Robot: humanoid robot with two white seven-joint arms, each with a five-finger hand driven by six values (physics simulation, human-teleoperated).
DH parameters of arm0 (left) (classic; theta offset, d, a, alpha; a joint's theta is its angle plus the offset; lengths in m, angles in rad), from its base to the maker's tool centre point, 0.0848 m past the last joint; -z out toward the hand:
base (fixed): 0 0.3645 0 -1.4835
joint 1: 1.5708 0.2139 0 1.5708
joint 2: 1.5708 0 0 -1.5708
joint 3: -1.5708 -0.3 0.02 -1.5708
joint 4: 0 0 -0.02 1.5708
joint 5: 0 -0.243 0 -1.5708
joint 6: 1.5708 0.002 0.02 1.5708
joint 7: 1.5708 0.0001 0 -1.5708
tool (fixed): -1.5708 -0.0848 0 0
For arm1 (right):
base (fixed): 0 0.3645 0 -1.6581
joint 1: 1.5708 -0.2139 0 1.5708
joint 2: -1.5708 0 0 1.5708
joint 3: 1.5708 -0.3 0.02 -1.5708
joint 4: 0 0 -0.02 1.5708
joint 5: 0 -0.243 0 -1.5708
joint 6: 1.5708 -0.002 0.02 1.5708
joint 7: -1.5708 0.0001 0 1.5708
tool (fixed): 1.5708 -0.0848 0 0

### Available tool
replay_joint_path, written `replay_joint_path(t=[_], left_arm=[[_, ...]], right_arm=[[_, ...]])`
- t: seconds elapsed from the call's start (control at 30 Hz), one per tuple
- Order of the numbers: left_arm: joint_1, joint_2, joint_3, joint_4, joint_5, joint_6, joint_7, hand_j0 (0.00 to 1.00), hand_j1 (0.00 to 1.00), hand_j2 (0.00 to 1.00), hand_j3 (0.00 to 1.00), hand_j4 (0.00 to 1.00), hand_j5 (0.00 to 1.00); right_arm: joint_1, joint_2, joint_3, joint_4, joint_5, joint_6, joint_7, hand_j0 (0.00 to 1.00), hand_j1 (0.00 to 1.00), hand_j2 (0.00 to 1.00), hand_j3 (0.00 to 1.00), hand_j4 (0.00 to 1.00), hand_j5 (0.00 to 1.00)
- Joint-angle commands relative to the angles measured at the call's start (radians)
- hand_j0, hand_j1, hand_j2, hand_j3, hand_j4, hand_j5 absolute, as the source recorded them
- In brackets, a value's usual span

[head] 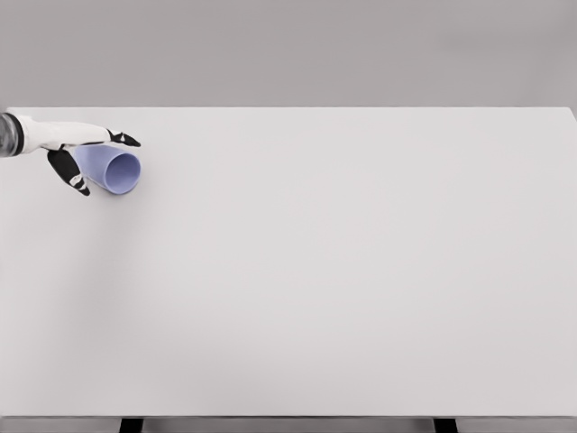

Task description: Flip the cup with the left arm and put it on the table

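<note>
Lavender plastic cup (115,170), tilted, far-left of the surface (343,271). My left hand (79,153) is clamped round its body, fingers above, thumb below. Looks light, stiff, slick; mid-wall grip seems best.

- A wide white desk (343,271) fills nearly the whole head view, its far edge running straight across below a plain grey wall.
- The desk's top is smooth and matte, with no marks or seams to be seen.
- Two dark legs show under its near edge, one toward the lower left and one toward the lower right.
- A pale lilac-blue cup (112,169) is at the desk's far left, close to the far edge.
- The cup is tipped on its side, its open mouth facing toward the lower right; whether it touches the desk's surface cannot be told.
</note>
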Motion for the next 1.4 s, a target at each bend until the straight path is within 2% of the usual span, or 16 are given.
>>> replay_joint_path(t=[0.0, 0.33, 0.4, 0.47, 0.53, 0.57, 0.73, 0.8, 0.83, 0.87, 1.1, 1.3, 1.37], left_arm=[[0.000, 0.000, 0.004, 0.000, 0.004, 0.008, 0.000, 1.00, 1.00, 1.00, 1.00, 1.00, 1.00], [0.005, -0.012, -0.005, 0.000, 0.003, 0.052, 0.000, 0.98, 0.98, 0.98, 0.98, 0.98, 0.98], [0.015, -0.014, 0.001, -0.002, 0.006, 0.064, 0.000, 0.90, 0.90, 0.90, 0.90, 0.90, 0.90], [0.015, -0.024, -0.005, -0.002, 0.006, 0.106, 0.000, 0.86, 0.86, 0.86, 0.86, 0.86, 0.86], [0.015, -0.026, 0.007, -0.008, 0.007, 0.107, 0.000, 0.70, 0.70, 0.70, 0.70, 0.70, 0.70], [0.015, -0.024, 0.007, -0.008, 0.007, 0.107, 0.000, 0.67, 0.67, 0.67, 0.67, 0.67, 0.67], [0.015, -0.026, 0.010, -0.011, 0.015, 0.107, 0.000, 0.66, 0.66, 0.66, 0.66, 0.66, 0.66], [0.023, -0.020, 0.054, -0.029, 0.023, 0.096, 0.000, 0.66, 0.66, 0.66, 0.66, 0.66, 0.66], [0.049, -0.014, 0.100, -0.062, 0.044, 0.095, 0.000, 0.66, 0.66, 0.66, 0.66, 0.66, 0.66], [0.052, -0.011, 0.107, -0.071, 0.085, 0.095, 0.000, 0.66, 0.66, 0.66, 0.66, 0.66, 0.66], [0.048, 0.009, 0.108, -0.086, 0.270, 0.021, 0.000, 0.61, 0.61, 0.61, 0.61, 0.61, 0.61], [0.057, 0.008, 0.094, -0.088, 0.513, -0.022, 0.000, 0.62, 0.62, 0.62, 0.62, 0.62, 0.62], [0.080, -0.001, 0.094, -0.091, 0.613, -0.020, 0.000, 0.60, 0.60, 0.60, 0.60, 0.60, 0.60]], right_arm=[[0.000, 0.000, 0.000, 0.000, 0.001, 0.000, 0.000, 1.00, 1.00, 1.00, 1.00, 1.00, 1.00], [0.000, 0.000, 0.000, 0.000, 0.001, 0.000, 0.000, 1.00, 1.00, 1.00, 1.00, 1.00, 1.00], [0.000, 0.000, 0.000, 0.000, 0.001, 0.000, 0.000, 1.00, 1.00, 1.00, 1.00, 1.00, 1.00], [0.000, 0.000, 0.000, 0.000, 0.001, 0.000, 0.000, 1.00, 1.00, 1.00, 1.00, 1.00, 1.00], [0.000, 0.000, 0.000, 0.000, 0.001, 0.000, 0.000, 1.00, 1.00, 1.00, 1.00, 1.00, 1.00], [0.000, 0.000, 0.000, 0.000, 0.001, 0.000, 0.000, 1.00, 1.00, 1.00, 1.00, 1.00, 1.00], [0.000, 0.000, 0.000, 0.000, 0.001, 0.000, 0.000, 1.00, 1.00, 1.00, 1.00, 1.00, 1.00], [0.000, 0.000, 0.000, 0.000, 0.001, 0.000, 0.000, 1.00, 1.00, 1.00, 1.00, 1.00, 1.00], [0.000, 0.000, 0.000, 0.000, 0.001, 0.000, 0.000, 1.00, 1.00, 1.00, 1.00, 1.00, 1.00], [0.000, 0.000, 0.000, 0.000, 0.001, 0.000, 0.000, 1.00, 1.00, 1.00, 1.00, 1.00, 1.00], [0.000, 0.000, 0.000, 0.000, 0.001, 0.000, 0.000, 1.00, 1.00, 1.00, 1.00, 1.00, 1.00], [0.000, 0.000, 0.000, 0.000, 0.001, 0.000, 0.000, 1.00, 1.00, 1.00, 1.00, 1.00, 1.00], [0.000, 0.000, 0.000, 0.000, 0.001, 0.000, 0.000, 1.00, 1.00, 1.00, 1.00, 1.00, 1.00]])
